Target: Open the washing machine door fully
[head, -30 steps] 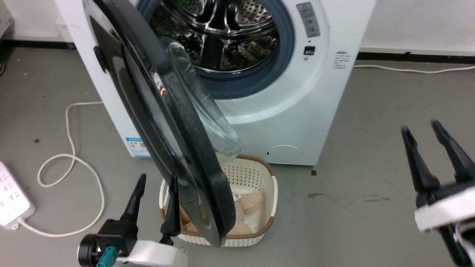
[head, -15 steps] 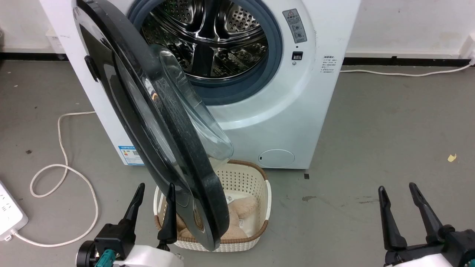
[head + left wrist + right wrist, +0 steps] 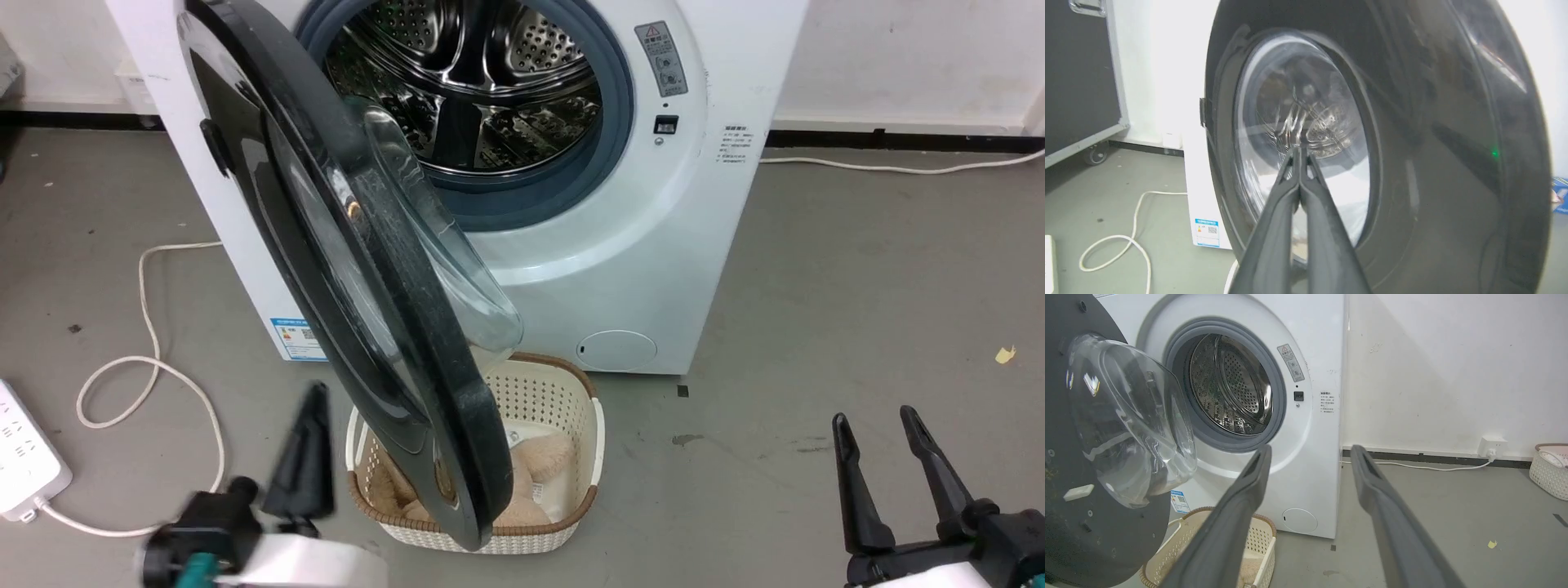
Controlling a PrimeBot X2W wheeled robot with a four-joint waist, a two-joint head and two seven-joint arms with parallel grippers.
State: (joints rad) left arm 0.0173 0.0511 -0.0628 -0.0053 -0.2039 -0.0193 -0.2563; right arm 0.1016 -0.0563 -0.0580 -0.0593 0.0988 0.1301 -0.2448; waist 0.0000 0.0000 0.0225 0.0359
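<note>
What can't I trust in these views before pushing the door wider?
Left gripper: motion-blurred in head view; contact with the washing machine door unclear.
Basket contents: partly covered by the door's lower edge, head view.
Warning label text: too small in head and right wrist views.
Right gripper: wrist cut off by head view's bottom edge.

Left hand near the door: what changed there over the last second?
The left hand snapped its two fingers shut on nothing, in front of the door's outer face. The right hand dropped lower and stays open. The door is still half open over the basket.
</note>
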